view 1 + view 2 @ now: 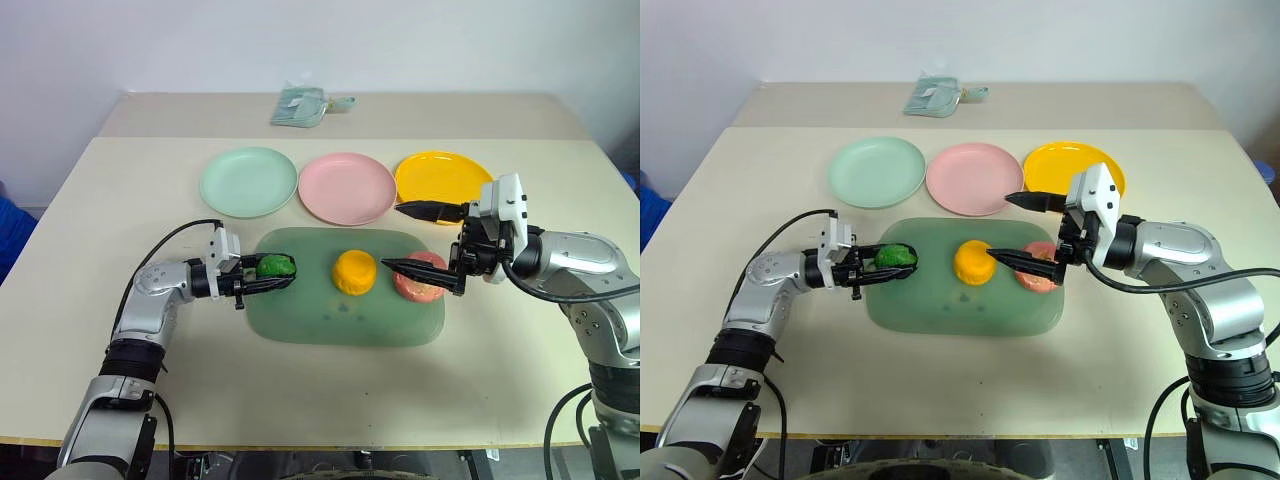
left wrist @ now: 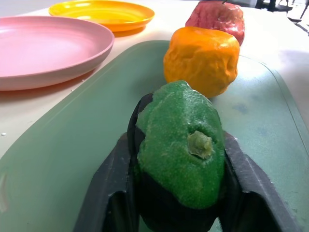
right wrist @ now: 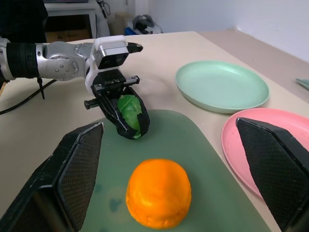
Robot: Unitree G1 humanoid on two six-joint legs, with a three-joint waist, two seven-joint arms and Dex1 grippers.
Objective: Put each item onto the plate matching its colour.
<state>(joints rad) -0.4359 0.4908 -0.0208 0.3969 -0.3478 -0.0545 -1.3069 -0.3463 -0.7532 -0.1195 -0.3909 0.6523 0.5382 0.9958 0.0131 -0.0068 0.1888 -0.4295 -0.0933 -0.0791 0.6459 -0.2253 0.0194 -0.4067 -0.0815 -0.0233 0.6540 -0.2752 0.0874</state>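
Three round shallow plastic plates sit in a row on the far half of the beige worktop (image 1: 520, 330): a mint green plate (image 1: 248, 181) on the left, a pink plate (image 1: 347, 188) in the middle and a yellow-orange plate (image 1: 440, 177) on the right. Nearer lies one large translucent green mat (image 1: 330, 318), carrying three toy fruits in a line. The glossy green fruit with dark patches (image 1: 276, 266) is at the mat's left end, clamped between the two black fingers of the left tool (image 1: 277, 279), which reaches in from the left. The yellow-orange fruit (image 1: 354, 271) stands free in the middle of the mat. The pink-red apple-like fruit (image 1: 421, 276) rests at the right end. The right tool (image 1: 402, 238) hangs above it with its two fingers spread wide, gripping nothing. One small pale green bundle (image 1: 303, 104) lies at the far edge.
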